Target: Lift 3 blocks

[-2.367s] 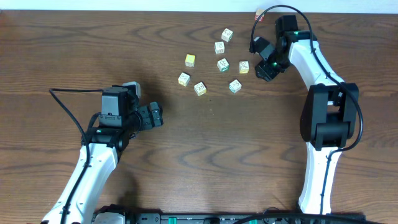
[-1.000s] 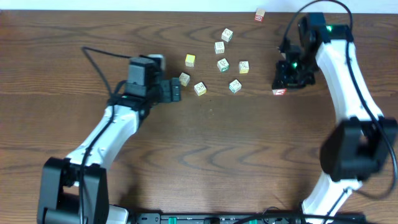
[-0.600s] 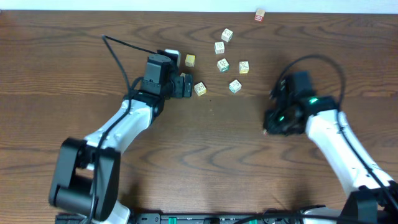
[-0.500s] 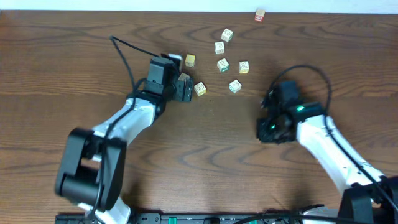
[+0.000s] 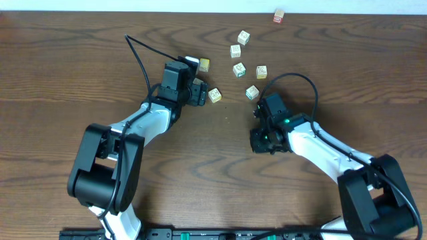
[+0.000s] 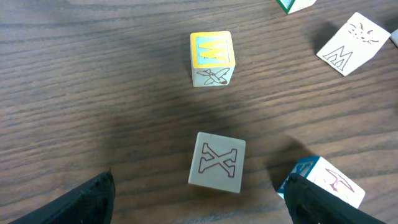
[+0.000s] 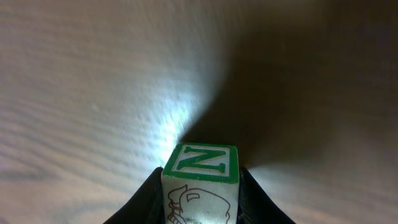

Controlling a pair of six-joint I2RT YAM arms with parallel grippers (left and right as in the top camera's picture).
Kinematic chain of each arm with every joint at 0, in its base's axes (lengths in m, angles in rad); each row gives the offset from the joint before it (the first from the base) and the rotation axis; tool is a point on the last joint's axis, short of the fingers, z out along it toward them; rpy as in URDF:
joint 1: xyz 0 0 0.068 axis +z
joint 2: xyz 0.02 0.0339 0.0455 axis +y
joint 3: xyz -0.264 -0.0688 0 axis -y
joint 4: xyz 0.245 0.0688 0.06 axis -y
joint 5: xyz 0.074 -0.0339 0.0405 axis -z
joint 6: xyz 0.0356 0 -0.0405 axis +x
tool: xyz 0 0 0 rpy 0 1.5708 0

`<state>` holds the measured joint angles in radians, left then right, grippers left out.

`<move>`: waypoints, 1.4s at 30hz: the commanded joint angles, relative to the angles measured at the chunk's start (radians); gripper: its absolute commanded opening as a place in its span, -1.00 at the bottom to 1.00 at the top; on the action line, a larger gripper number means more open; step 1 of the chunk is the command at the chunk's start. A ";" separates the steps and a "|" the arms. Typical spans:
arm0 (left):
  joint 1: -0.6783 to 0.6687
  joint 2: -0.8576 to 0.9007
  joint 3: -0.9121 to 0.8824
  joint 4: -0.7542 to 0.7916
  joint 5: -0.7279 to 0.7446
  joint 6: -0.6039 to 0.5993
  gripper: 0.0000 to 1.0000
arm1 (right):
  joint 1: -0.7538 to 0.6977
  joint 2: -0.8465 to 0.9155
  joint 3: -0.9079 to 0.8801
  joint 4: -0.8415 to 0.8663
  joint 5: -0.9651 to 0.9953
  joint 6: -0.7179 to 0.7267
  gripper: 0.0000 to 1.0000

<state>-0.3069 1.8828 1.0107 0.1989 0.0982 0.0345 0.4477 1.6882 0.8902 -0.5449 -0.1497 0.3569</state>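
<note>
Over the brown wooden desk (image 5: 67, 53), the left arm (image 5: 140, 127) reaches toward the middle of the far edge, and the right arm (image 5: 327, 150) bends in toward the desk's centre. The left gripper (image 5: 198, 92) is still above and short of the X block with its jaws wide apart, touching neither side of it (that block sits flat on the wood). The right gripper (image 5: 260, 141) is clamped on the N block (image 7: 200, 165) just right of the desk's centre. The other lettered blocks (image 5: 239, 69) lie loose nearer the far edge, with a yellow-topped block (image 6: 211, 56) just beyond the X block.
</note>
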 commanded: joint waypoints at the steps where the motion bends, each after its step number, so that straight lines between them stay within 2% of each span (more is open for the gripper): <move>1: 0.003 0.060 0.021 0.028 -0.010 0.014 0.73 | 0.012 0.117 -0.021 0.037 0.014 0.017 -0.59; 5: 0.003 0.101 0.025 0.063 -0.010 0.013 0.61 | 0.012 0.162 -0.021 0.072 0.014 0.017 -0.55; 9: 0.004 0.124 0.039 0.074 -0.011 0.013 0.39 | 0.012 0.171 -0.021 0.093 0.014 0.017 -0.49; 15: 0.007 0.124 0.046 0.103 -0.011 0.013 0.32 | 0.012 0.171 -0.021 0.091 0.014 0.016 -0.49; 18: 0.009 0.124 0.050 0.103 -0.011 0.013 0.19 | 0.012 0.171 -0.021 0.090 0.015 0.016 -0.48; 19: 0.009 0.124 0.050 0.102 -0.011 0.013 0.12 | 0.012 0.171 -0.021 0.090 0.014 0.016 -0.47; 24: 0.009 0.124 0.049 0.094 -0.013 -0.006 -0.46 | 0.012 0.171 -0.021 0.081 0.015 0.016 -0.42; 27: 0.009 0.124 0.049 0.080 -0.013 -0.034 -0.49 | 0.012 0.171 -0.021 0.079 0.015 0.016 -0.32; 29: 0.009 0.122 0.049 0.062 -0.013 -0.048 -0.51 | 0.012 0.171 -0.021 0.068 0.015 0.017 -0.49; 30: 0.009 0.120 0.049 0.051 -0.013 -0.047 -0.51 | 0.012 0.170 -0.021 0.061 0.021 0.017 -0.49; 34: 0.009 0.106 0.049 -0.002 -0.013 -0.047 -0.51 | 0.012 0.163 -0.021 0.051 0.069 0.001 -0.13; 35: 0.009 0.100 0.049 -0.015 -0.013 -0.047 -0.52 | 0.011 0.158 -0.021 0.050 0.072 -0.010 0.07; 36: 0.009 0.095 0.049 -0.025 -0.013 -0.047 -0.53 | 0.009 0.153 -0.020 0.050 0.071 -0.018 0.40; 37: 0.009 0.090 0.049 -0.032 -0.013 -0.047 -0.53 | 0.009 0.150 -0.019 0.050 0.071 -0.018 0.61; 38: 0.009 0.088 0.049 -0.038 -0.013 -0.047 -0.54 | 0.008 0.148 -0.014 0.048 0.070 -0.018 0.72; 42: 0.009 0.077 0.049 -0.066 -0.013 -0.048 -0.63 | 0.008 0.148 0.023 0.012 0.067 -0.042 0.79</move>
<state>-0.3031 1.9720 1.0565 0.1627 0.0944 -0.0029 0.4568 1.7588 0.9520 -0.4881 -0.1375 0.3298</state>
